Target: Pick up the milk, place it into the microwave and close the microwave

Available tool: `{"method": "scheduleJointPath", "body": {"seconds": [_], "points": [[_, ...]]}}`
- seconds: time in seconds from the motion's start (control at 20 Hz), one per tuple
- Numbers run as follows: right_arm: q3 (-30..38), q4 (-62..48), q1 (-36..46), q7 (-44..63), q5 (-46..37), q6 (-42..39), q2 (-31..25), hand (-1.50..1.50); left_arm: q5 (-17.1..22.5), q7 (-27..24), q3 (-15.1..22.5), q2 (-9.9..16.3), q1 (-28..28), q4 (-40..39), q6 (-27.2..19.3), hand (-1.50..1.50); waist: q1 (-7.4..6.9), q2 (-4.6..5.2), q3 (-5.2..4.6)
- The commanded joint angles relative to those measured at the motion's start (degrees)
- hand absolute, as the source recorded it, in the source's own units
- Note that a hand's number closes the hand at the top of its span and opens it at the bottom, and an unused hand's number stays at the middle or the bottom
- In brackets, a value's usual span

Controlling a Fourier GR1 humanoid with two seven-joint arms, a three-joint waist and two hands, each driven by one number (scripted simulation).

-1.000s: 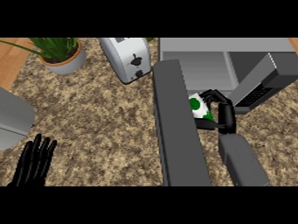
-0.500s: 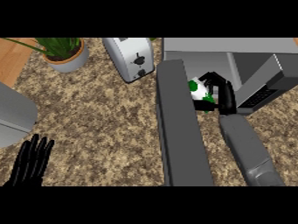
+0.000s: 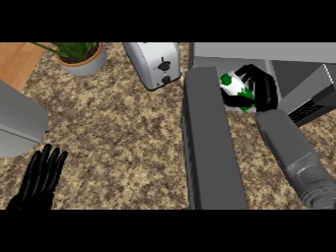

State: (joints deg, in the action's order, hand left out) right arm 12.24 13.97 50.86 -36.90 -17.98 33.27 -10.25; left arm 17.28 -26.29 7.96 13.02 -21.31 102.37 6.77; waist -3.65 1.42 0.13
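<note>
Right hand [image 3: 257,88] is in the upper right of the frame with fingers and thumb curled round the milk [image 3: 234,87], a white carton with green markings, mostly hidden by the hand. The milk sits at the mouth of the microwave [image 3: 272,51], just right of the open microwave door [image 3: 210,147], which runs as a long grey slab from upper centre down to the bottom edge. Cannot tell whether the carton's base is resting on the cavity floor or hanging above it. Handling guess: the carton looks small and light, with stiff flat walls that could dent if squeezed and smooth faces that may be a bit slippery, so a wrap across the mid-body like this one seems the sensible hold; top or corners would let it twist. Containers: nothing but the milk and the hand is visible in the shown part of the microwave cavity, and the deeper interior is out of sight. The pot [image 3: 83,63] at upper left holds a green plant. The toaster [image 3: 154,64] stands at upper centre, slot contents not readable. Left hand [image 3: 41,179] rests at lower left on the speckled counter [image 3: 119,128], fingers straight, holding nothing. A grey appliance [image 3: 7,123] sits at left. Judgement: placing is nearly done, release and closing the door are left to do.
</note>
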Motion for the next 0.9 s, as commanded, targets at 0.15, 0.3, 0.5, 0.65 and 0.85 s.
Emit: {"method": "scheduleJointPath", "body": {"seconds": [0.15, 0.3, 0.5, 0.65, 0.85], "points": [[-0.38, -5.01, 4.92, 3.65, -2.93, 10.14, -2.21, 1.5, -4.9, 1.61, 0.62, 1.39, 0.79, 1.19, -2.3, -1.5, -2.39, 0.88, 0.14], [0.77, -5.19, 5.37, 3.4, -2.44, 12.55, -4.61, 1.5, -4.24, 1.72, -1.04, 2.57, 2.94, -2.94, -0.98, -1.5, -2.3, 1.41, 0.1], [-1.54, -7.87, 5.92, 4.25, -5.39, 13.89, -5.98, -1.5, -6.54, 1.93, 1.05, 1.64, 3.26, -2.64, -1.97, -1.5, -3.0, 1.7, 0.11], [-2.53, -9.12, 6.24, 5.61, -6.68, 16.33, -5.39, -1.5, -8.12, 3.51, 2.99, -0.09, 3.1, -0.39, -4.19, -1.5, -3.35, 1.61, 0.19], [-3.31, -10.55, 7.27, 6.65, -7.44, 13.56, -3.65, -1.5, -6.91, 2.96, 1.87, 1.09, 4.08, -1.47, -2.25, -1.5, -3.84, 1.77, 0.18]]}}
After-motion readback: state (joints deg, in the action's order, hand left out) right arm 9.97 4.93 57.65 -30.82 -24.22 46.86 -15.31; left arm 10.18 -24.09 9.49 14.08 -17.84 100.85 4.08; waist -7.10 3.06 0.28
